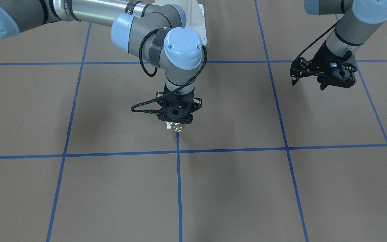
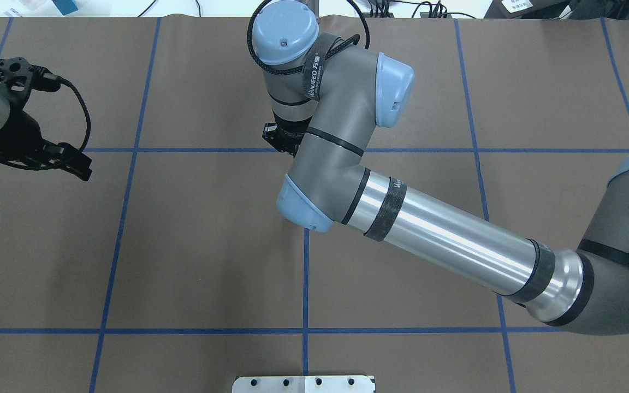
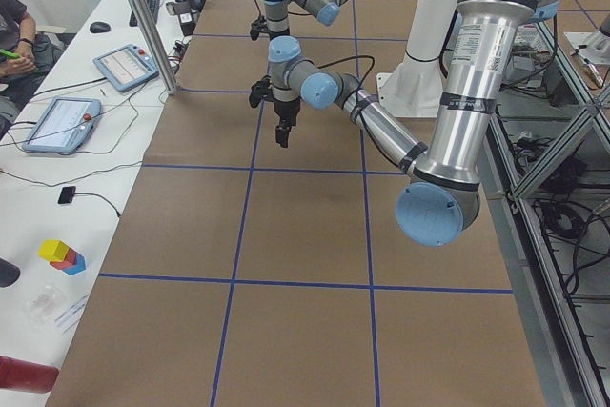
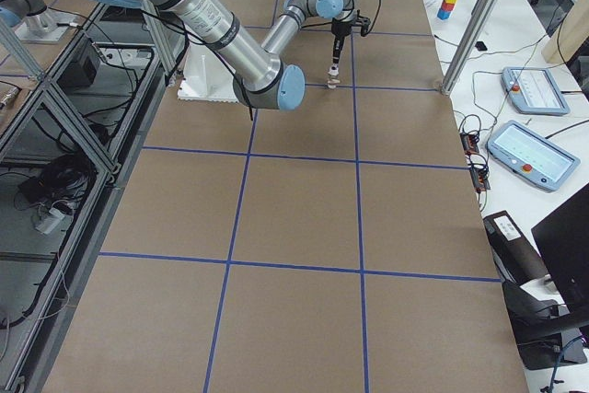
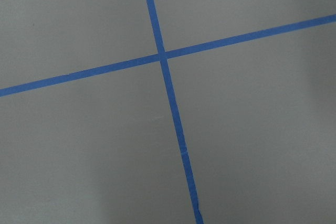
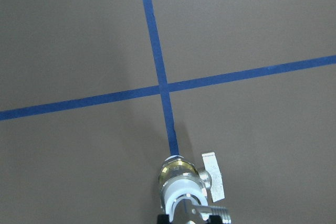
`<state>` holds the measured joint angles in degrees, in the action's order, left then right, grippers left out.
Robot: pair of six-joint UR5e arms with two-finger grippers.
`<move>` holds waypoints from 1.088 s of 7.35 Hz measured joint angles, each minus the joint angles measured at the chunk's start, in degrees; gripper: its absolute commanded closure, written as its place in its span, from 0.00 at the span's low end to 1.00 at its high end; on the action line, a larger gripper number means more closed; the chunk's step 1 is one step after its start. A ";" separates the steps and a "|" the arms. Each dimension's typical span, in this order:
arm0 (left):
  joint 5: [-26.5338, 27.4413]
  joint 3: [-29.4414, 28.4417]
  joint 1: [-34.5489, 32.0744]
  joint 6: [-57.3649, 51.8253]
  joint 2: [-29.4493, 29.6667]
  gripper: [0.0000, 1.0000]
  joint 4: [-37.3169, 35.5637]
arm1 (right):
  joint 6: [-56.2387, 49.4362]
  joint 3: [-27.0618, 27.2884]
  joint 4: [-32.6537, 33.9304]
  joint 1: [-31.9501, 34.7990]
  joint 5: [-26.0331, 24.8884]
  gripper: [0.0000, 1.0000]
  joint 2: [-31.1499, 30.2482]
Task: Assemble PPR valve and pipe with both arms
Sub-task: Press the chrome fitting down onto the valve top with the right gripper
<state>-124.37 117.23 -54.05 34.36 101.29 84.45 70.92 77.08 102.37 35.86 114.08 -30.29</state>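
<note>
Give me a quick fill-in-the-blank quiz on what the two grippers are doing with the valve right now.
The right gripper is shut on the ___.
The left gripper is ___ and holds nothing.
The tape marking a grid on the table is ___.
Missing words: PPR valve; open; blue.
</note>
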 measured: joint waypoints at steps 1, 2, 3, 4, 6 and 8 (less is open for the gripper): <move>0.00 0.01 0.00 0.00 -0.02 0.01 -0.04 | -0.02 0.00 -0.22 -0.11 -0.02 1.00 -0.09; 0.00 0.04 0.00 0.00 -0.03 0.01 -0.04 | 0.01 0.00 -0.58 -0.27 -0.06 1.00 -0.20; 0.00 0.05 0.00 0.00 -0.03 0.01 -0.02 | 0.04 0.00 -0.75 -0.42 -0.08 1.00 -0.28; 0.00 0.04 0.00 0.00 -0.04 0.01 -0.01 | 0.03 0.00 -0.84 -0.48 -0.08 0.89 -0.34; 0.00 0.02 0.00 0.00 -0.04 0.01 -0.06 | -0.36 0.00 -0.99 -0.50 -0.09 0.58 -0.57; 0.00 0.03 0.00 0.00 -0.04 0.01 -0.03 | -1.06 -0.03 -1.03 -0.45 -0.09 0.17 -0.67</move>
<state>-124.37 117.26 -54.05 34.37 101.25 84.41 69.86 77.06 101.34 35.41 113.99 -30.96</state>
